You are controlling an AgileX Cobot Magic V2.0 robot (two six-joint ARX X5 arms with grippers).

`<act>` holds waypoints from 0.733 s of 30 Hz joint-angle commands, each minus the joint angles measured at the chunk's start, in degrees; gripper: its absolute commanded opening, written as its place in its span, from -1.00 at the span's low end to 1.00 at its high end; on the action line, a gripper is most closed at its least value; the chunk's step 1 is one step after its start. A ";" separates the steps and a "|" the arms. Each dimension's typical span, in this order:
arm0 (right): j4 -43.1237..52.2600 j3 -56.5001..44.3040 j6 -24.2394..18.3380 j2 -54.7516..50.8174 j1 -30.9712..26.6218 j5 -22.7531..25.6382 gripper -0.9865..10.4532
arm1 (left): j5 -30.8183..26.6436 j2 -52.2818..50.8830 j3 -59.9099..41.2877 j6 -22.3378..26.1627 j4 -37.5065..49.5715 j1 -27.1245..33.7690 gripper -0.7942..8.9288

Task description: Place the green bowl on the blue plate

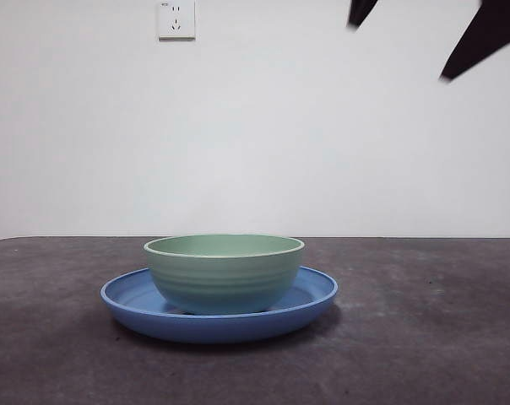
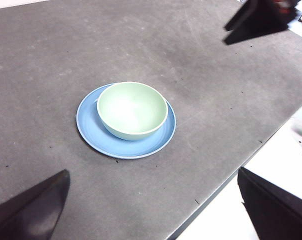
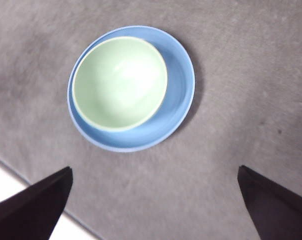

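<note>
Two dishes are seen on a dark grey, matte table point(image 1: 424, 337), whose surface is marked with faint scuffs and small specks. Behind it, a plain white wall point(image 1: 322, 135) is shown in the front view, with a white power socket point(image 1: 176, 18) mounted high up. Along one edge of the table, a pale floor point(image 2: 226, 220) is visible in the left wrist view.

The green bowl point(image 1: 225, 272) is found standing upright on the blue plate point(image 1: 314, 295), set off-centre so that a wider band of blue is left bare on one side. The bowl's inside is seen to be empty.

The left gripper point(image 2: 156, 210) is held high above the table, well apart from the dishes and looking down on them at a slant; its jaws are spread wide, with nothing between them. The right gripper point(image 3: 156, 205) is held high as well, off to the right of the plate, and its jaws are likewise spread wide and empty. In the front view, only two black tips are shown at the upper right corner, well above the bowl. In the left wrist view, the other arm's dark gripper is seen beyond the dishes, clear of the table.
</note>
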 commanded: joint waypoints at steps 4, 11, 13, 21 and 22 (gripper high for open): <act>-3.08 -1.16 2.71 -7.67 7.93 4.96 0.27 | -0.11 0.09 0.48 0.07 0.63 -0.24 0.45; -3.39 -7.04 4.39 -19.19 14.60 7.78 0.27 | -0.11 0.09 0.50 0.07 0.55 -0.24 0.45; -3.30 -9.03 4.61 -22.27 15.26 7.74 0.27 | -0.11 0.09 0.48 0.07 0.55 -0.24 0.45; -0.52 -15.85 5.92 -31.71 15.63 7.65 0.27 | -0.11 0.09 0.48 0.07 0.52 -0.24 0.45; -0.20 -16.24 5.92 -32.41 15.61 7.65 0.27 | -0.11 0.09 0.48 0.07 0.55 -0.24 0.45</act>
